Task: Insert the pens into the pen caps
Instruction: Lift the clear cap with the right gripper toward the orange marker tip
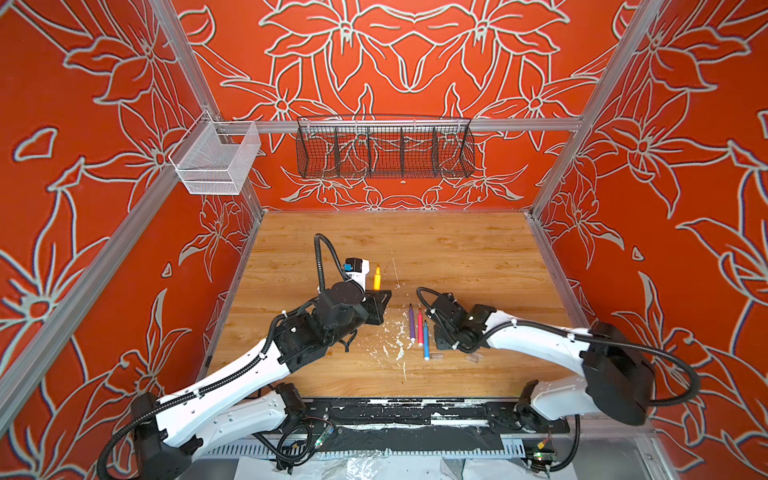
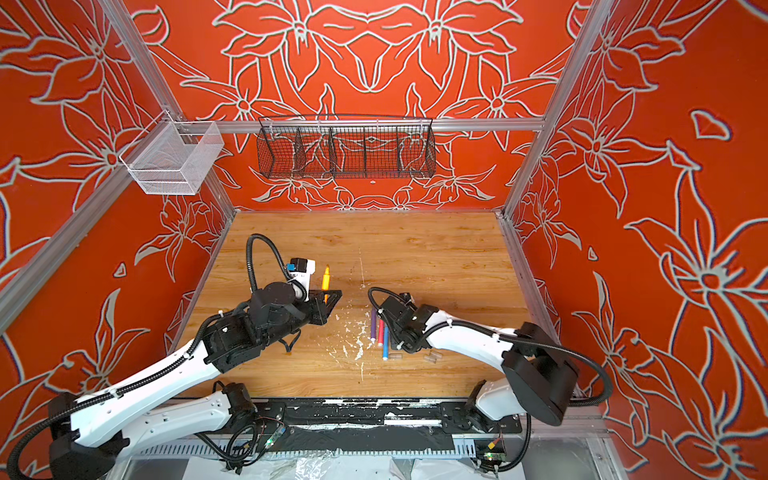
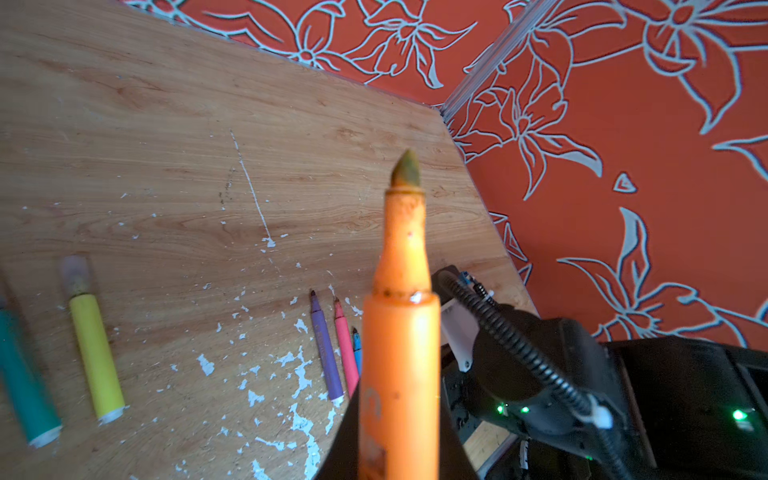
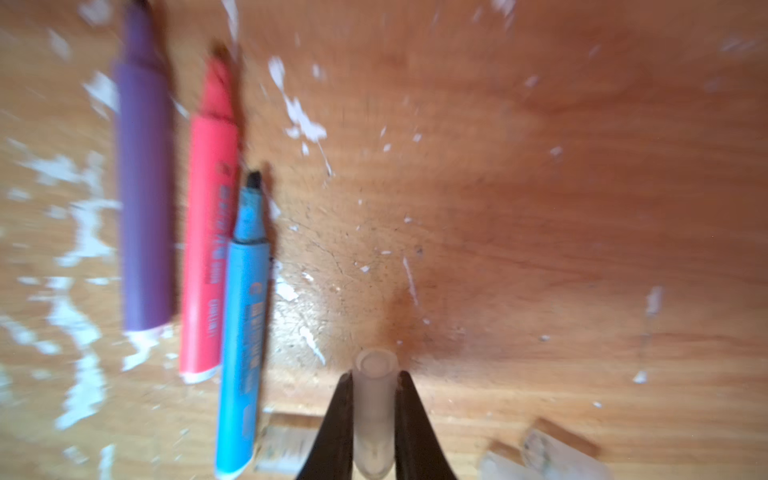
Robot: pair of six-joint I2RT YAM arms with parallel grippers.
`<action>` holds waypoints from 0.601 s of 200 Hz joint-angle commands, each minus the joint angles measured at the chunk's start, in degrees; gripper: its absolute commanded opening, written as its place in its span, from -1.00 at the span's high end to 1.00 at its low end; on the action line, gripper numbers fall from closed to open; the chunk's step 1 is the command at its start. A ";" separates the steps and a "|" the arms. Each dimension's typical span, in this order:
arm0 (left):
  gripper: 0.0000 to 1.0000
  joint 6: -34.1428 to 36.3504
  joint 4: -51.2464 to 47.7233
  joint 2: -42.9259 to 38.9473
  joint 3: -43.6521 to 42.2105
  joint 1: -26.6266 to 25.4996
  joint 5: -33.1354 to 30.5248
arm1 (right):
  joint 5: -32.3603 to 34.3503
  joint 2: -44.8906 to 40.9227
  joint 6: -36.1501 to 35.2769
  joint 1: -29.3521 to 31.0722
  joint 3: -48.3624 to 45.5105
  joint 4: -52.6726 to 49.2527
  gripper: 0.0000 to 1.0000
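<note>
My left gripper [image 3: 399,453] is shut on the orange pen [image 3: 401,332], which stands upright above the table with its bare tip up [image 1: 377,278]. My right gripper [image 4: 374,376] is shut on a clear pen cap [image 4: 373,411], open end forward, low over the table beside the pens. The purple pen [image 4: 143,199], pink-red pen [image 4: 210,232] and blue pen [image 4: 243,324] lie uncapped side by side [image 1: 419,328]. A yellow pen [image 3: 95,353] wearing a clear cap [image 3: 76,272] lies next to a green pen [image 3: 23,374]. Loose caps [image 4: 286,444] [image 4: 552,453] rest near the right gripper.
White paint flecks [image 1: 392,345] mark the wooden table [image 1: 457,249] between the arms. A black wire basket [image 1: 384,149] and a white mesh basket [image 1: 216,160] hang on the rail high above. Aluminium frame posts edge the table.
</note>
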 commanded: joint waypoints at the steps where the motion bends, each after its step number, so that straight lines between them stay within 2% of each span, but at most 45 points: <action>1: 1.00 3.89 5.74 -0.95 -2.97 -0.44 1.50 | 2.43 -6.33 0.25 -1.26 2.78 -4.11 0.98; 28: 1.00 14.25 16.37 -3.39 -10.27 -0.42 8.37 | 3.46 -13.51 -0.39 -3.07 7.10 -3.67 1.00; 41: 1.00 16.84 20.32 -5.20 -13.68 -0.45 8.88 | 3.66 -15.95 -1.57 -3.99 8.98 -0.74 1.00; 71: 1.00 18.87 27.63 -7.71 -19.19 -0.38 8.11 | 3.29 -18.54 -0.78 -6.43 11.13 7.96 1.00; 109: 1.00 16.90 27.67 -5.93 -18.55 -0.40 7.20 | 1.61 -16.13 1.35 -8.78 10.01 18.28 1.00; 120: 1.00 17.83 27.90 -4.77 -18.42 -0.37 7.17 | -0.95 -15.18 2.02 -10.09 8.33 21.46 1.00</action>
